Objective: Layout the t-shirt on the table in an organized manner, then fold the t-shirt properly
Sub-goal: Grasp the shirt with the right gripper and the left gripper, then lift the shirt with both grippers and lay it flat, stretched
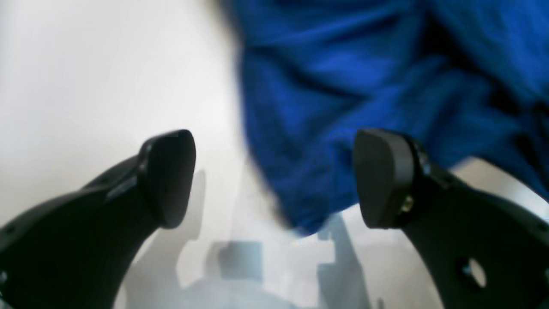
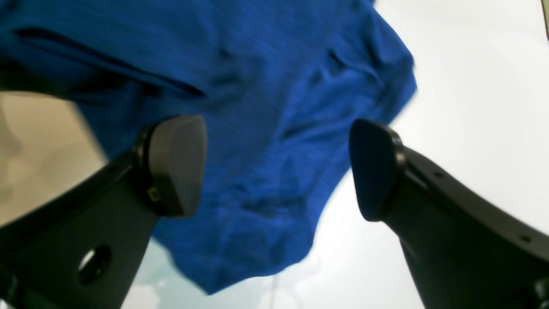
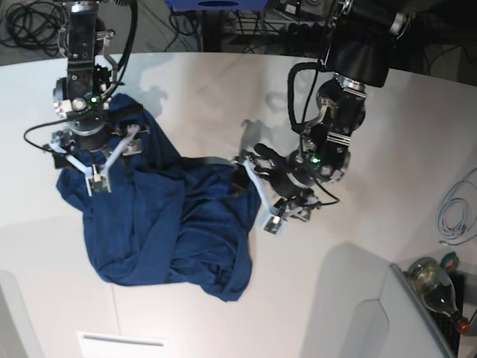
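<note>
The dark blue t-shirt (image 3: 164, 224) lies crumpled in a heap on the white table (image 3: 223, 82), left of the middle. My right gripper (image 3: 93, 153) hovers over its upper left part. In the right wrist view that gripper (image 2: 274, 167) is open, with wrinkled t-shirt fabric (image 2: 257, 107) below the gap and nothing held. My left gripper (image 3: 257, 177) stands at the heap's right edge. In the left wrist view the left gripper (image 1: 274, 178) is open too, and a corner of the t-shirt (image 1: 326, 107) reaches down between its fingers over bare table (image 1: 85, 64).
A glass bottle (image 3: 436, 287) and a coiled light cable (image 3: 451, 209) sit at the right edge. A white panel (image 3: 358, 313) rises at the bottom right. Dark cables (image 3: 30, 19) lie beyond the table's far left edge.
</note>
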Controlling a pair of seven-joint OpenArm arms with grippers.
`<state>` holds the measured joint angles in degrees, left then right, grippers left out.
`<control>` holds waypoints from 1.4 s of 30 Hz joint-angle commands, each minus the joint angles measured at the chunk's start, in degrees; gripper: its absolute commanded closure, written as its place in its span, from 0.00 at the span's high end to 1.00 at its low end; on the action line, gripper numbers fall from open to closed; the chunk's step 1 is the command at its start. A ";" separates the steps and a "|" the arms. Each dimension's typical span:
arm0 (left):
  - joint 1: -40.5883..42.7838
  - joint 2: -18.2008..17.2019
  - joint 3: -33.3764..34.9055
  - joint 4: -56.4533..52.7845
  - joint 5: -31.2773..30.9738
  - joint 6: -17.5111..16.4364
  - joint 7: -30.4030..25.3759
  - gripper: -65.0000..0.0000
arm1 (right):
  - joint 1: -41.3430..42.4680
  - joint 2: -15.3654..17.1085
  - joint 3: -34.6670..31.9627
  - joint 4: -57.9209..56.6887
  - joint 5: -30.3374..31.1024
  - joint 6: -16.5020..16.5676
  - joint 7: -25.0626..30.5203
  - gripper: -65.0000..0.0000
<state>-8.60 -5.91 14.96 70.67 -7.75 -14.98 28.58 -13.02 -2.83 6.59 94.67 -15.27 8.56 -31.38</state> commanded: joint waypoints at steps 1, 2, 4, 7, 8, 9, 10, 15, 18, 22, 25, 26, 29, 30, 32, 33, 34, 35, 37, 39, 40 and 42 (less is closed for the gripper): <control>-1.29 -0.29 0.64 0.14 0.14 0.26 -1.81 0.84 | 0.58 -0.11 0.31 0.49 0.19 0.01 2.14 0.73; -1.73 -0.29 1.43 -0.48 0.14 0.26 -2.07 0.84 | 0.40 -0.11 0.93 0.05 0.19 0.01 3.02 0.73; -2.70 -0.20 2.84 -2.59 -0.30 0.26 -1.90 0.84 | 0.22 -0.11 2.60 -0.48 0.19 0.01 4.69 0.73; -3.75 0.51 4.16 -5.49 -0.30 0.26 -2.07 0.84 | 0.31 -0.11 3.65 -1.18 0.19 0.01 5.22 0.73; -4.01 0.86 4.07 -6.19 -0.30 0.26 -1.98 0.83 | 0.31 -0.11 4.00 -1.18 0.19 0.01 5.31 0.73; -4.19 1.12 4.16 -6.54 -0.30 0.26 -1.98 0.77 | 0.31 -0.11 4.00 -1.18 0.19 0.01 5.31 0.73; -4.19 1.30 4.07 -6.63 -0.30 0.26 -1.98 0.70 | 0.31 -0.11 4.36 -1.18 0.19 0.01 5.31 0.73; -4.19 1.38 4.07 -6.19 -0.38 0.26 -1.90 0.14 | 0.93 -0.11 4.79 -2.85 0.19 0.01 5.31 0.73; -3.49 0.77 3.90 -4.17 -0.38 0.26 -1.63 0.00 | 1.02 -0.11 5.76 -4.34 0.19 0.01 5.40 0.73; 1.35 -3.89 3.90 5.33 0.14 0.26 2.76 0.00 | 4.00 -0.47 8.66 -9.09 0.19 0.01 5.40 0.73; 4.78 -7.85 4.16 12.01 0.14 0.26 4.96 0.00 | 8.05 -0.20 11.04 -15.60 0.19 0.01 5.40 0.73; 5.74 -9.16 4.16 14.38 0.23 0.26 6.02 0.00 | 9.46 -0.11 12.09 -17.71 0.19 0.01 5.40 0.73; 8.29 -13.12 4.34 20.27 0.23 0.26 9.80 0.00 | 12.62 1.38 14.38 -22.10 0.10 0.01 5.40 0.73; 9.08 -14.62 4.34 22.12 0.32 0.26 10.67 0.00 | 13.41 2.00 14.47 -23.51 0.10 -0.07 5.49 0.73; 10.75 -17.34 4.34 24.75 0.32 0.26 11.11 0.00 | 15.17 3.31 14.73 -26.06 0.10 -0.16 6.36 0.73; 11.55 -18.48 4.34 25.37 0.32 0.26 11.11 0.00 | 15.70 4.02 14.82 -27.29 0.10 -0.25 7.42 0.73; 12.16 -19.54 4.34 25.81 0.32 0.26 11.11 0.00 | 16.14 4.72 14.82 -28.78 0.10 -0.34 8.83 0.73; 12.69 -20.07 4.34 25.81 0.32 0.26 11.11 0.00 | 16.66 5.60 14.82 -30.28 0.10 -0.34 10.23 0.73; 13.57 -20.68 4.34 25.90 0.32 0.26 11.11 0.00 | 17.98 6.48 14.82 -32.65 0.10 -0.34 11.82 0.73; 14.18 -20.86 4.34 25.90 0.32 0.26 11.11 0.00 | 18.86 7.18 14.64 -33.53 0.10 -0.34 12.34 0.73; 14.71 -20.86 4.34 25.98 0.32 0.26 11.11 0.00 | 18.86 7.27 14.64 -32.83 0.10 -0.34 12.34 0.73; 15.06 -20.77 4.34 26.16 0.32 0.26 11.11 0.00 | 18.42 7.18 14.82 -29.22 0.10 -0.34 12.34 0.73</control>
<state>7.11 -26.04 19.70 95.66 -7.62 -15.07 40.16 4.34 3.60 21.28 64.12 -15.20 8.95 -20.36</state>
